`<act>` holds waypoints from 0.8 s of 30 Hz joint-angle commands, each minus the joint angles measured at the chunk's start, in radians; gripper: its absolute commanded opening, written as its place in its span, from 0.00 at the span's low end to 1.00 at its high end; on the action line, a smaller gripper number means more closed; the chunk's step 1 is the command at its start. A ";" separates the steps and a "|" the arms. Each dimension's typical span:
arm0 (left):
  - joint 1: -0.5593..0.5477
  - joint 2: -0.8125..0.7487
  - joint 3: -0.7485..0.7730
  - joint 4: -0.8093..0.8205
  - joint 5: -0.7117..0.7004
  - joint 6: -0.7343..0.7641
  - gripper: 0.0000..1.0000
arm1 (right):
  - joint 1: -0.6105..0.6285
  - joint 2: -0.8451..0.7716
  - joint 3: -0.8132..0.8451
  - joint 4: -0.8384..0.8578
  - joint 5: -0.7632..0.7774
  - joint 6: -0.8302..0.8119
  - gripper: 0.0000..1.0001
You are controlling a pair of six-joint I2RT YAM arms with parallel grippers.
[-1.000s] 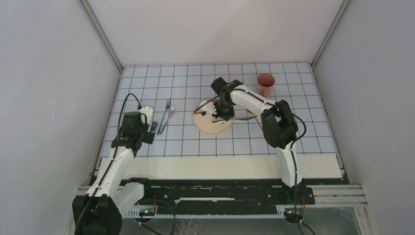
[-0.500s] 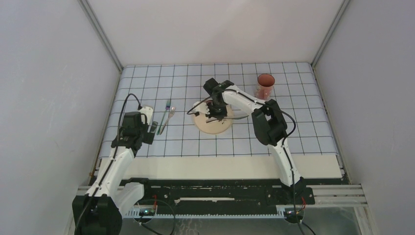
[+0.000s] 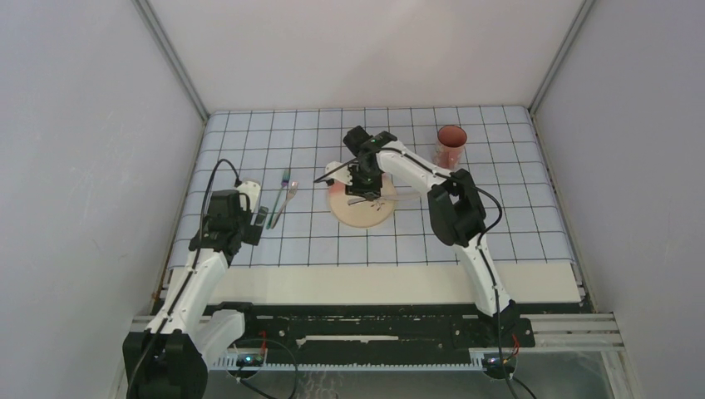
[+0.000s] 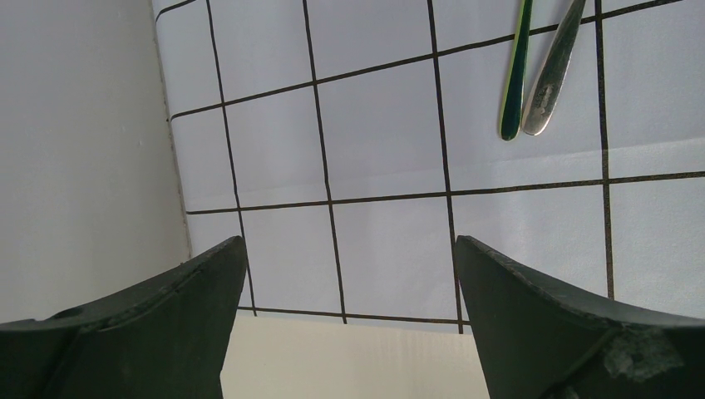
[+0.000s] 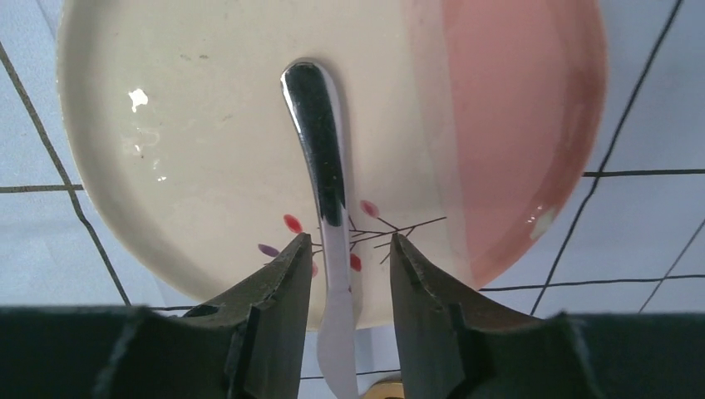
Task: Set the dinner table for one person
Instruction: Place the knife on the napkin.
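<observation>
On plate [image 5: 166, 150], utensil [image 5: 320, 141] between parted right pincer [image 5: 349, 246].

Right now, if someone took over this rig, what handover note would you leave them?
Left gripper: open, empty, over the near-left corner of the gridded cloth.
Right gripper: open, fingers either side of a metal utensil, not clamping it.
Things: that utensil's end lies on the plate; a green-handled utensil and a second metal one lie left of the plate; cup far right. All on the cloth on the dinner table.
Done: plate, cup, left cutlery out.
Left: probably move the utensil off the plate, beside it.
</observation>
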 commanded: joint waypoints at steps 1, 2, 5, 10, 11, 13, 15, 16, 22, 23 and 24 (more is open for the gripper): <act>0.006 -0.022 -0.008 0.017 -0.007 0.023 1.00 | 0.004 -0.042 0.058 0.010 -0.022 0.082 0.48; 0.007 -0.025 -0.008 0.015 -0.007 0.023 1.00 | 0.005 -0.042 0.062 0.009 -0.016 0.094 0.48; 0.007 -0.039 -0.008 0.007 -0.007 0.029 1.00 | 0.004 -0.045 0.089 0.034 -0.003 0.192 0.48; 0.007 -0.054 -0.008 0.004 -0.004 0.046 1.00 | -0.002 -0.097 0.142 0.105 0.198 0.597 0.47; 0.007 -0.057 -0.008 0.006 0.000 0.049 1.00 | -0.006 -0.124 0.131 0.109 0.245 0.688 0.47; 0.006 -0.060 -0.007 0.010 0.014 0.053 1.00 | -0.023 -0.191 0.098 0.119 0.293 0.908 0.47; 0.006 -0.055 -0.004 0.012 0.033 0.056 1.00 | -0.052 -0.262 0.032 0.132 0.318 1.075 0.46; 0.006 -0.050 -0.003 0.013 0.043 0.058 1.00 | -0.065 -0.300 -0.012 0.164 0.324 1.127 0.46; 0.006 -0.002 0.011 -0.003 0.161 0.129 1.00 | -0.053 -0.424 -0.248 0.304 0.457 1.281 0.46; 0.006 0.006 0.018 -0.012 0.191 0.147 1.00 | -0.061 -0.430 -0.270 0.296 0.440 1.319 0.45; 0.007 0.016 0.031 -0.031 0.237 0.166 1.00 | -0.066 -0.432 -0.299 0.298 0.413 1.337 0.45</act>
